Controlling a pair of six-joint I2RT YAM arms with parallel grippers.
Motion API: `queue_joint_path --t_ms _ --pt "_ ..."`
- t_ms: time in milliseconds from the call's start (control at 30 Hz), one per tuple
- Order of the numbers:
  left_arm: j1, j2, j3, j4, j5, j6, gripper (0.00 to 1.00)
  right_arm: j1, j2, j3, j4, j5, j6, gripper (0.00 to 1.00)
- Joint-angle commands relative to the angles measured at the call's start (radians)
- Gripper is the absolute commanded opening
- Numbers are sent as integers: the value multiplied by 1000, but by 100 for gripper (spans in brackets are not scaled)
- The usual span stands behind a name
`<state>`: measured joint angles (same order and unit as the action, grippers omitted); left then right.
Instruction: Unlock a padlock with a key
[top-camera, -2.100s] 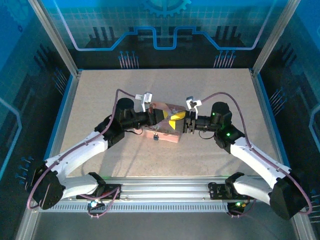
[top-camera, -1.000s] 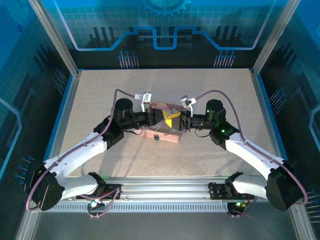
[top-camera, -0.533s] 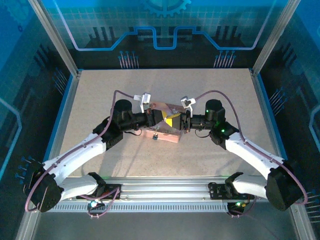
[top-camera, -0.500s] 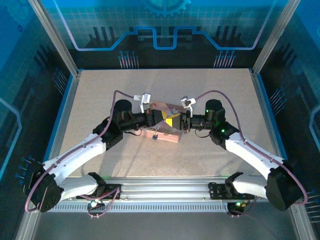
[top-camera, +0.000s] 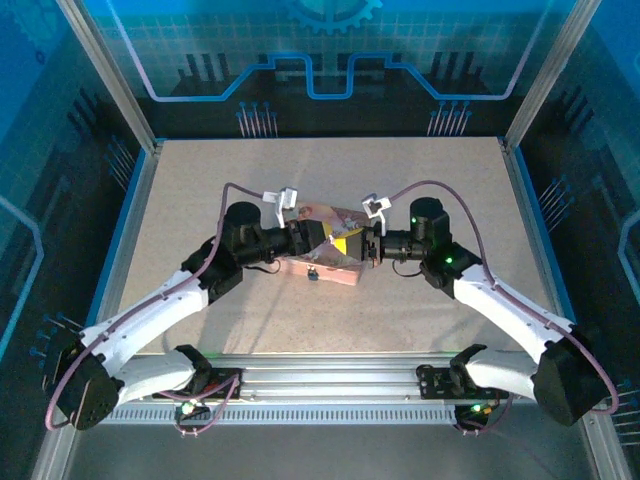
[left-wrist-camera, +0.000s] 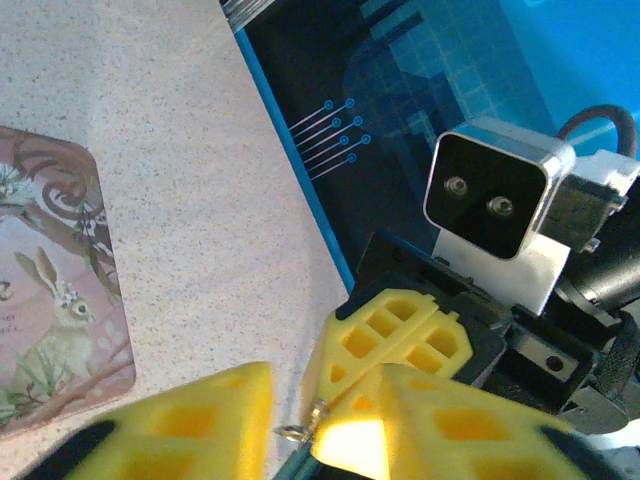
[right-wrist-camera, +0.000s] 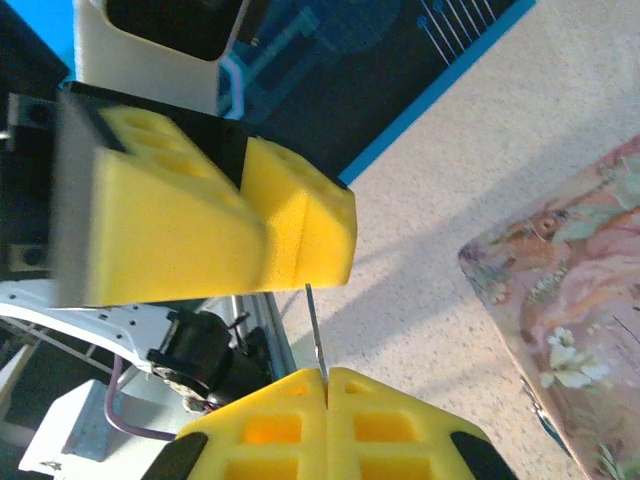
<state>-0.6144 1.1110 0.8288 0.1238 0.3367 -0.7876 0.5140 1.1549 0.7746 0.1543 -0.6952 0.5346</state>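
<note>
My two grippers meet tip to tip above the pink illustrated box (top-camera: 330, 266). The right gripper (right-wrist-camera: 326, 376) (top-camera: 357, 244) is shut on the key (right-wrist-camera: 316, 330), a thin metal blade that sticks out of its yellow pads toward the left gripper's fingers (right-wrist-camera: 300, 232). In the left wrist view the left gripper (left-wrist-camera: 305, 415) (top-camera: 322, 237) stands open, with the key's metal end (left-wrist-camera: 303, 427) in the gap between its pads. The right gripper's shut fingers (left-wrist-camera: 400, 335) show just beyond. A small bluish item at the box's near edge looks like the padlock (top-camera: 312, 272).
The pink box (left-wrist-camera: 50, 300) (right-wrist-camera: 570, 290) lies flat mid-table under both grippers. A blue frame rail (top-camera: 132, 215) edges the table on the left and right, with a dark back wall behind. The speckled tabletop (top-camera: 420, 185) spreads bare around the box.
The right gripper has shut on the key. The left gripper's jaws have parted and the left arm has drawn back a little to the left.
</note>
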Motion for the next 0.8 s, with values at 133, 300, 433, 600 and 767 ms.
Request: queue_joint_path --t_ms 133,300,433,600,767 --pt "0 -54 5 -160 -84 101 56 -7 23 82 -233 79 -119 1" --pt "1 -86 9 -292 -179 169 75 -12 65 100 -287 113 -157 1" --pt "0 -124 -16 -348 -261 215 92 -39 110 99 -289 134 -155 0" --pt "-1 -153 -41 -443 -353 300 98 -70 194 169 -282 123 -127 0" --pt "1 -228 -127 -436 -431 342 99 -76 298 198 -223 116 -59 0"
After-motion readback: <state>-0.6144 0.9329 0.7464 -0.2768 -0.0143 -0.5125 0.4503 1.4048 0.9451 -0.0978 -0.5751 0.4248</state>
